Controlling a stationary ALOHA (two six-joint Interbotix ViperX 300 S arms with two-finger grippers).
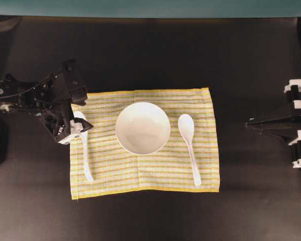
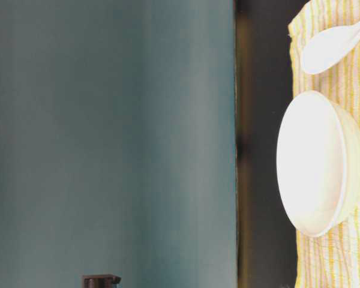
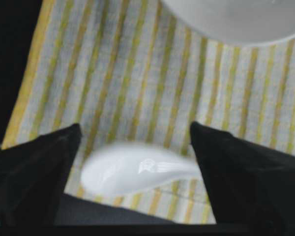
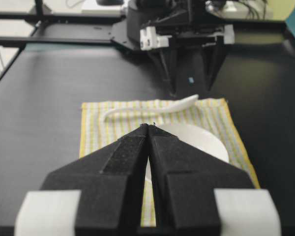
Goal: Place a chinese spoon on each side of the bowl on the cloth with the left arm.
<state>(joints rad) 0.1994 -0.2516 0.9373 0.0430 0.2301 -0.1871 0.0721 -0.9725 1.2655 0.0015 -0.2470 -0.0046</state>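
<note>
Bowl (image 1: 142, 128) is sitting at the centre of the cloth (image 1: 155, 178), upright, white and glossy. Right spoon (image 1: 189, 145) is lying on the cloth at the bowl's 3 o'clock, just beside it without touching, scoop toward 12, handle running toward 5. Left spoon (image 1: 85, 155) is settling at the bowl's 9 o'clock near the cloth's left edge, handle pointing to 6, scoop end under the left gripper (image 1: 75, 128). Wrist view: left gripper's fingers (image 3: 236, 167) are standing wide apart, the scoop is settling onto the cloth between them, neither finger pressing it. Cloth is lying flat on the black table (image 1: 150, 60). Right gripper (image 4: 148, 129) is parked well off at the cloth's 3 o'clock, fingertips pressed together, gripping nothing.
</note>
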